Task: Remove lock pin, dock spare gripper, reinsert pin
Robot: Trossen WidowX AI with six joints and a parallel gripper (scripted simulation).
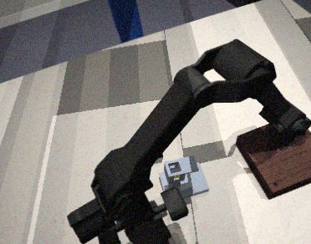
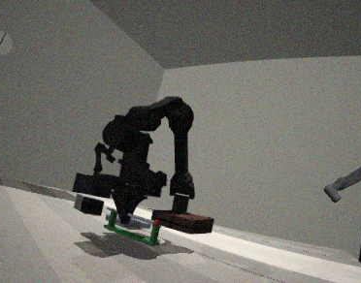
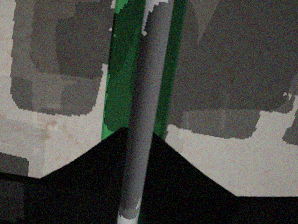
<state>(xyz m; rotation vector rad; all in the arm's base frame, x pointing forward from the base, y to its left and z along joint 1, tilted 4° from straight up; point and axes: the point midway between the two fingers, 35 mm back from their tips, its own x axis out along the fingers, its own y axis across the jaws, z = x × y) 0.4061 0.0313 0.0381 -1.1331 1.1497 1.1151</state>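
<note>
My gripper point(image 2: 123, 219) point(image 3: 135, 138) is shut on the lock pin, a long grey rod point(image 3: 150, 75) with a red end point(image 2: 157, 222). The pin runs lengthwise above a green cradle point(image 2: 133, 235) point(image 3: 120, 80); whether it touches the cradle's posts cannot be told. The mount's pale blue base plate point(image 1: 201, 180) lies beyond, partly hidden by the arm. Its socket frame point(image 1: 184, 165) has a square opening with no pin seen in it, and a small yellow mark point(image 1: 176, 176) shows below. The spare gripper cannot be made out for certain.
The arm stands on a brown wooden board point(image 1: 288, 169) point(image 2: 191, 224) beyond the mount. A pale block with a dark face point(image 2: 90, 204) is left of the cradle, below a dark box point(image 2: 91, 184). A blue post point(image 1: 126, 21) stands in the background.
</note>
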